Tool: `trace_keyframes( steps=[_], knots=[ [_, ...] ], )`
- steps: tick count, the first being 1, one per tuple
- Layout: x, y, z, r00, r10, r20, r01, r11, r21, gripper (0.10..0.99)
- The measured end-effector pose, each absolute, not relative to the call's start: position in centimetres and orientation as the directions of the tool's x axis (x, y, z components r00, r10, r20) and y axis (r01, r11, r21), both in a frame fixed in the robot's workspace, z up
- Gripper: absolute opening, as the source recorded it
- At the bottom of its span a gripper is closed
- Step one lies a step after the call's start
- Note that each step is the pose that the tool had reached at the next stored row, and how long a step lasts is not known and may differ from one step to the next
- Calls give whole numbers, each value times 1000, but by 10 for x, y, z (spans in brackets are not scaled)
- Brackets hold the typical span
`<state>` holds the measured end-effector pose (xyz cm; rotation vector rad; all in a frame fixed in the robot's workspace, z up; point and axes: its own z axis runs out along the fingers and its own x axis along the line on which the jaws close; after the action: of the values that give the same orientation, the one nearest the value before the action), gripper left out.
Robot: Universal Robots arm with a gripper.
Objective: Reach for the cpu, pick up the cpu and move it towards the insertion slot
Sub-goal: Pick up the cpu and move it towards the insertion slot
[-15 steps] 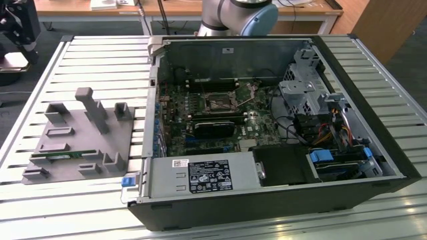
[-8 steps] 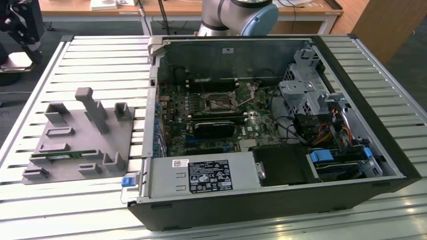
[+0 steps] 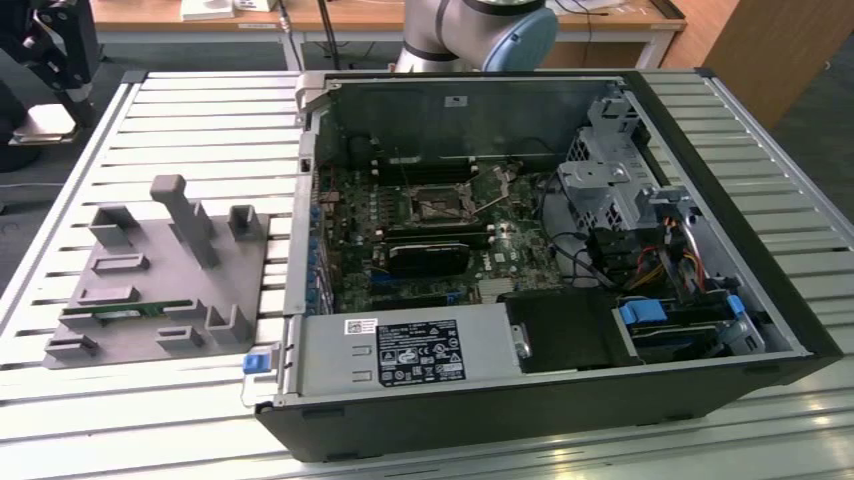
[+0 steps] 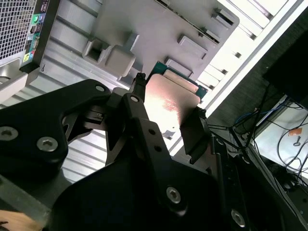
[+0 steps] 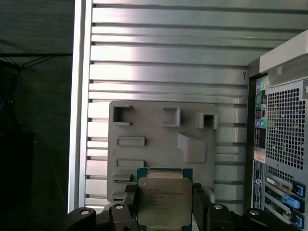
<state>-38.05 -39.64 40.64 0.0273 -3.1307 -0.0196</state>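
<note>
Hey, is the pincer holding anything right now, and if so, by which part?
The pincer holds the cpu, clamped by two opposite side edges, with its shiny metal top uncovered.

hand (image 5: 164, 202) gripping cpu (image 5: 163, 196), grey tray (image 5: 154, 131) behind

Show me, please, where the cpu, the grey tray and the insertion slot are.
cpu (image 5: 163, 204): first wrist view, middle of its metal top.
grey tray (image 5: 156, 156): first wrist view, bare flat face.
insertion slot (image 3: 438, 207): exterior view, its dark centre.
</note>
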Motion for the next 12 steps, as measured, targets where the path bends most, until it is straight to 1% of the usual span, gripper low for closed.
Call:
trace_keyframes(
  steps=[12],
  knots=[
    [-365, -396, 406, -1000, -18, 11, -17, 1000, 13, 541]
  ],
)
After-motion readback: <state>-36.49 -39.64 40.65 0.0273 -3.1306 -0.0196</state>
